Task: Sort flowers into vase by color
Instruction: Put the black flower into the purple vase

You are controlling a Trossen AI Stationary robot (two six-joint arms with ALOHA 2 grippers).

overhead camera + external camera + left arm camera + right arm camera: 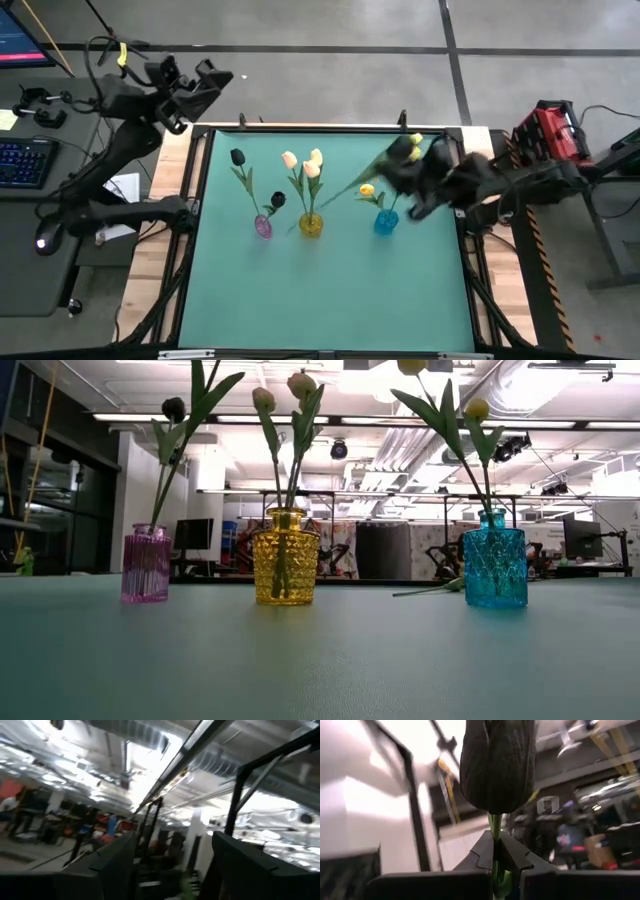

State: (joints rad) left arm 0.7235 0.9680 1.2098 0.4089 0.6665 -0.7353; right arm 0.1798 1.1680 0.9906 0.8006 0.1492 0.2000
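Three glass vases stand in a row on the green mat: purple (263,226), yellow (311,224) and blue (386,222). Black tulips (237,157) stand in the purple one, cream-peach tulips (311,170) in the yellow one, yellow tulips (367,190) in the blue one. My right gripper (405,152) is above the far side of the blue vase, shut on another black tulip (497,765). My left gripper (205,80) is open, raised beyond the table's far left corner. My right gripper pinches the black tulip's green stem (495,832) between its two fingers, just below the bud head. The black head (497,765) stands out past the fingertips. In the high view the long stem (345,185) runs from the gripper, slanting toward the yellow vase.
A green stem or leaf end (430,590) lies on the mat beside the blue vase (494,560). The mat's near half (330,300) is bare. A black frame (200,200) edges the table. A keyboard (20,160) sits off the table's left, red equipment (550,130) off its right.
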